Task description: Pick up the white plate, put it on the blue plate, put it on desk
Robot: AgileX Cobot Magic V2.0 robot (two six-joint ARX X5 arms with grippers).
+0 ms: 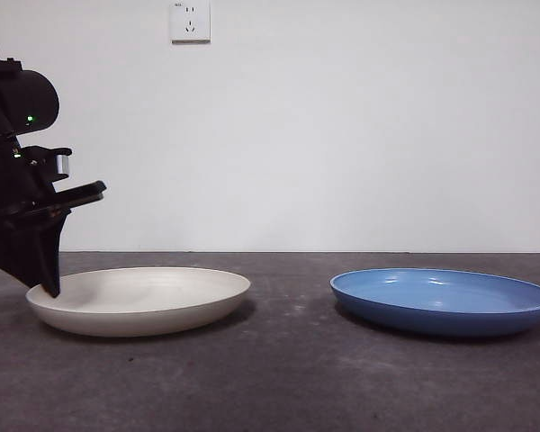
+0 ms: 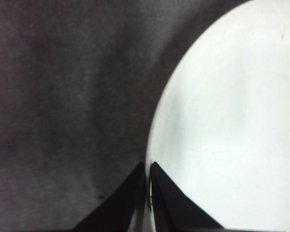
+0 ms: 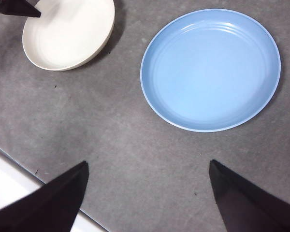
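The white plate (image 1: 144, 297) lies flat on the desk (image 1: 288, 378) at the left; the right wrist view shows the white plate (image 3: 67, 34) too. My left gripper (image 1: 49, 288) comes down on its left rim. In the left wrist view my left gripper (image 2: 148, 166) is shut on the rim of the white plate (image 2: 232, 121), one jaw outside and one inside. The blue plate (image 1: 445, 297) rests on the desk at the right, apart from the white one. My right gripper (image 3: 149, 164) hangs open high above the desk, near the blue plate (image 3: 210, 67), holding nothing.
A wall socket (image 1: 190, 22) sits high on the white wall behind the desk. The desk's edge (image 3: 19, 169) runs near my right gripper. A strip of bare desk lies between the two plates. The left arm's tip (image 3: 14, 7) shows at the white plate.
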